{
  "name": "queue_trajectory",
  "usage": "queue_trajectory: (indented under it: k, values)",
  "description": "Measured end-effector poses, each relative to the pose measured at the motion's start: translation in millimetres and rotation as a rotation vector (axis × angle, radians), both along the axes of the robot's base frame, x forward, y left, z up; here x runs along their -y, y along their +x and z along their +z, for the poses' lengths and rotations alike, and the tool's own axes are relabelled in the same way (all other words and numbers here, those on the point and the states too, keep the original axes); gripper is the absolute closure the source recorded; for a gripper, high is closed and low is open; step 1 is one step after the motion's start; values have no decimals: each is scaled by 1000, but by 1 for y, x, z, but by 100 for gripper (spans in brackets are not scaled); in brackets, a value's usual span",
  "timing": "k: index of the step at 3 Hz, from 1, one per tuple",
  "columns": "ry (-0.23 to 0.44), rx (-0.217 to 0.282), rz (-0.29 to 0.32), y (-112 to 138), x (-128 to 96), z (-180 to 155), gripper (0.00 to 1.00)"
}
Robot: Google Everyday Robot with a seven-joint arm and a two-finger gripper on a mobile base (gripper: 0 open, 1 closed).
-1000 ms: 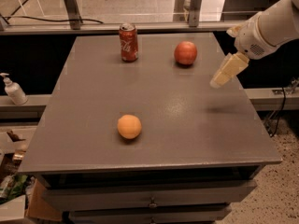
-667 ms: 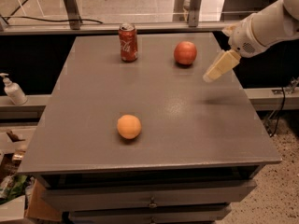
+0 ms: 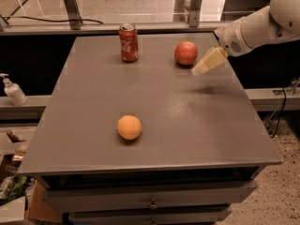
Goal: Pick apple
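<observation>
While the apple [image 3: 185,53] sits toward the surface's [image 3: 187,125] far right, the gripper [image 3: 205,63] hovers just beside it (whether open or closed, I cannot tell).

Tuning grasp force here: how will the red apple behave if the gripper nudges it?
The apple is round on a flat table, so a sideways nudge from the gripper, close beside it, would likely roll it. It looks firm and smooth, so probably rigid but somewhat slippery.
</observation>
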State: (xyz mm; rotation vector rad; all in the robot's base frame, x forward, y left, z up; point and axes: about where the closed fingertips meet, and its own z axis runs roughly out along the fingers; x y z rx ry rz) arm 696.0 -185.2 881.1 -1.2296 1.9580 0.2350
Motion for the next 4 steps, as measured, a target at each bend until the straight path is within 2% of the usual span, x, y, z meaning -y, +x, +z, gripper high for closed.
queue_trajectory:
  k: [3, 4]
  values:
    - [130, -55, -27, 52, -19, -31, 0]
    - [166, -71, -34, 60, -25, -38, 18]
